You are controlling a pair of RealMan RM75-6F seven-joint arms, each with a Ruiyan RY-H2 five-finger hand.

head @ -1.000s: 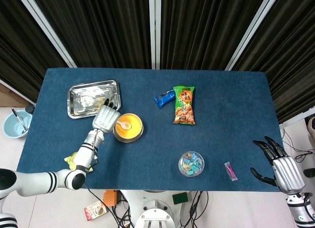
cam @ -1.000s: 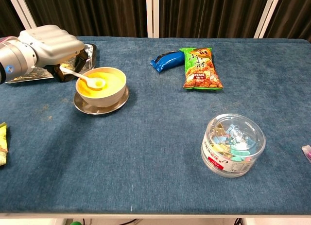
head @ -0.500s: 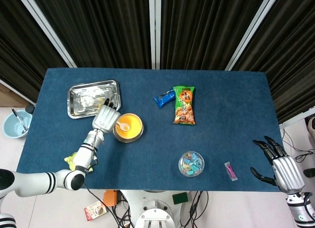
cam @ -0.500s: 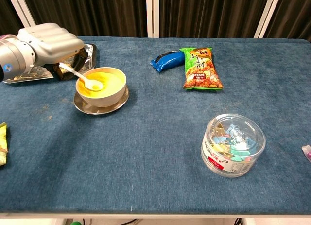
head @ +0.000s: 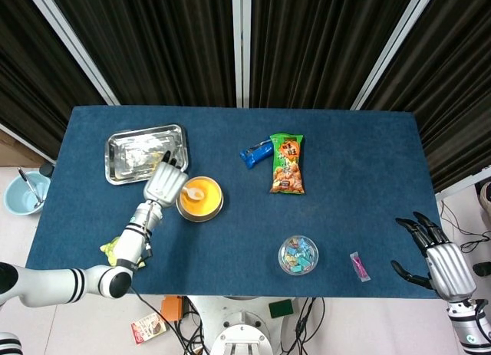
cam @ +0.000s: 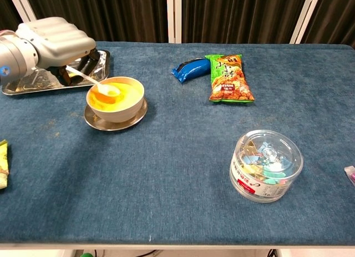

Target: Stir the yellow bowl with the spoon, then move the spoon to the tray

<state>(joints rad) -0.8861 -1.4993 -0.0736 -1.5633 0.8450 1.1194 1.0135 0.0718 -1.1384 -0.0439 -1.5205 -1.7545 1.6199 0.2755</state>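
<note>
Your white plastic spoon (cam: 91, 82) has its rounded scoop inside the glossy yellow bowl (cam: 115, 99), which sits on a small steel saucer (cam: 114, 120). Your left hand (cam: 51, 41) holds the handle, its fingers partly visible beneath the ribbed silver knuckles. Behind it, the dented, shiny metal tray (head: 145, 152) is partly blocked. Your right hand (head: 441, 261) hangs off the table corner, dark fingers spread around nothing.

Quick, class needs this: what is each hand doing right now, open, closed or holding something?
Left hand: holding the white plastic spoon, its tip in the yellow bowl.
Right hand: open, holding nothing.
</note>
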